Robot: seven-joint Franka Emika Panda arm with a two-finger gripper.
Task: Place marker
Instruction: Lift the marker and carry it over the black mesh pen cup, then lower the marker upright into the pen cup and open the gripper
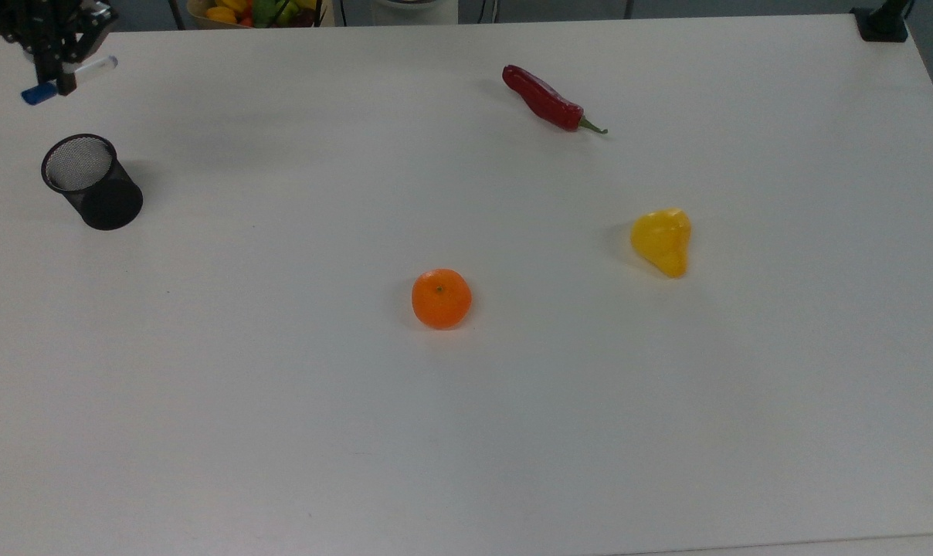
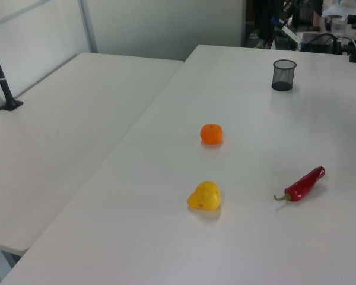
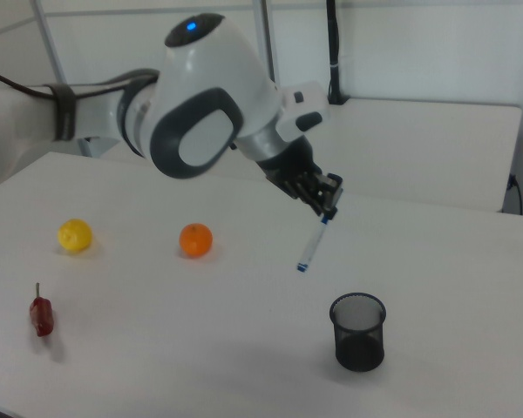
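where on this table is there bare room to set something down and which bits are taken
The table is bare along the top view's whole near edge, below the orange, and between the mesh cup and the orange. Taken: the chili and yellow fruit on the top view's right.
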